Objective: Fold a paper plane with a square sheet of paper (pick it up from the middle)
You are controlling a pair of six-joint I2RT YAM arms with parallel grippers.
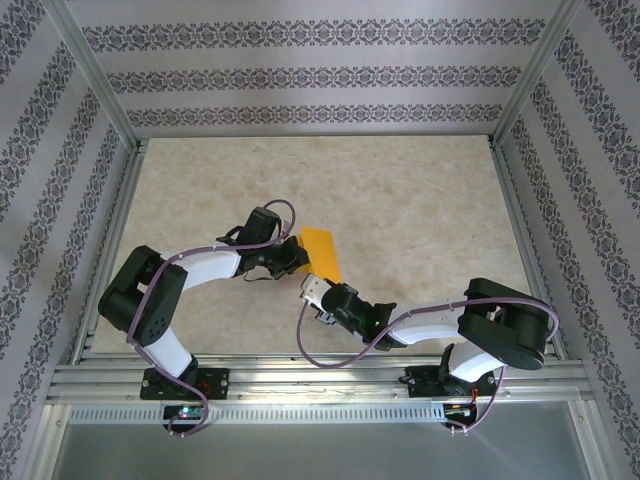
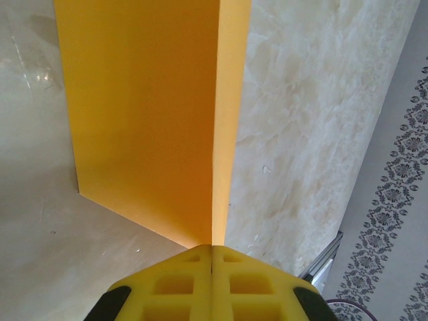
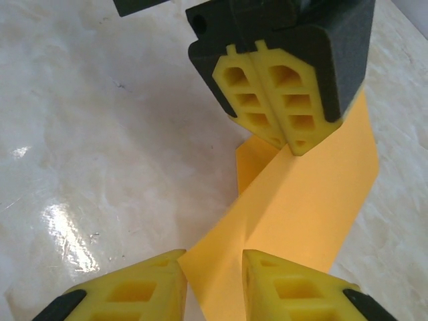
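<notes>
Marble tabletop (image 2: 301, 134), left end effector (image 2: 212, 247) low

Near the middle of the table (image 1: 430, 200), seen from above: the square sheet of paper (image 1: 321, 254). At its 9 o'clock, pinching its edge: the left gripper (image 1: 292, 258). At its 6 o'clock: the right gripper (image 1: 314, 290), fingers (image 3: 144, 284) either side of the sheet's near end. Apart from each other, sheet between.
</notes>
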